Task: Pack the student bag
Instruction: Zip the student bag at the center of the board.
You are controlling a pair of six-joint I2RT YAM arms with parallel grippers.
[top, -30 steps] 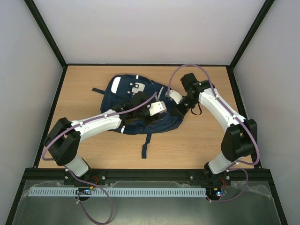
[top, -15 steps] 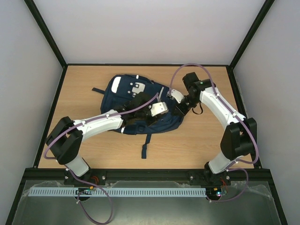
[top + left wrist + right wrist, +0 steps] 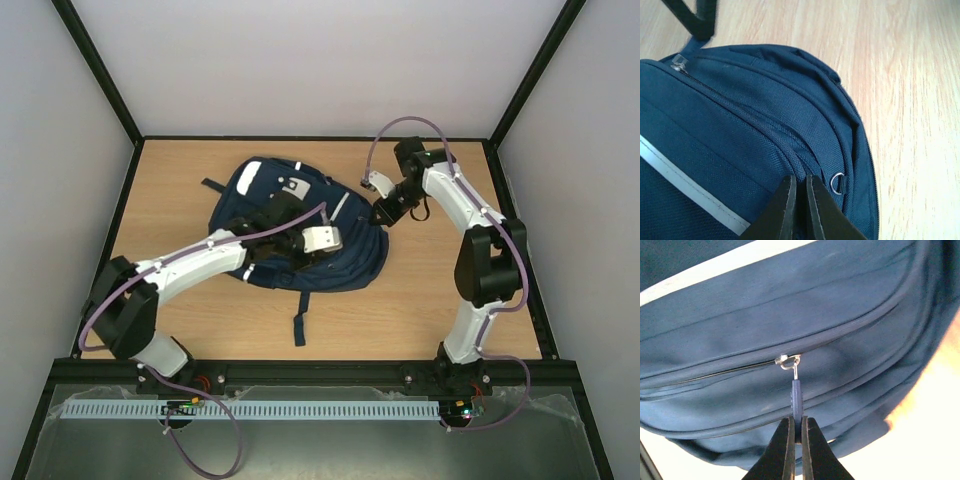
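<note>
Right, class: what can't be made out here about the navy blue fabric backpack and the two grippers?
- Navy blue fabric backpack: contents hidden by its own fabric, every view.
- Left gripper: what its shut fingers pinch, left wrist view, buried in the zip fold.
- Small blue zip pull in the right gripper: zip's far end cut off by the right wrist view's left edge.

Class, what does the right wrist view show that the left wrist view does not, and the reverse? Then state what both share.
Only the right wrist view: a close look at the right hand shut on a blue zip pull hanging from a metal slider. Only the left wrist view: a metal D-ring, the table with its wood grain, and the left hand shut on the student bag at a zip seam. Both: the right hand on that pull, and that navy bag's fabric, close up, crossed by a pale stripe.
</note>
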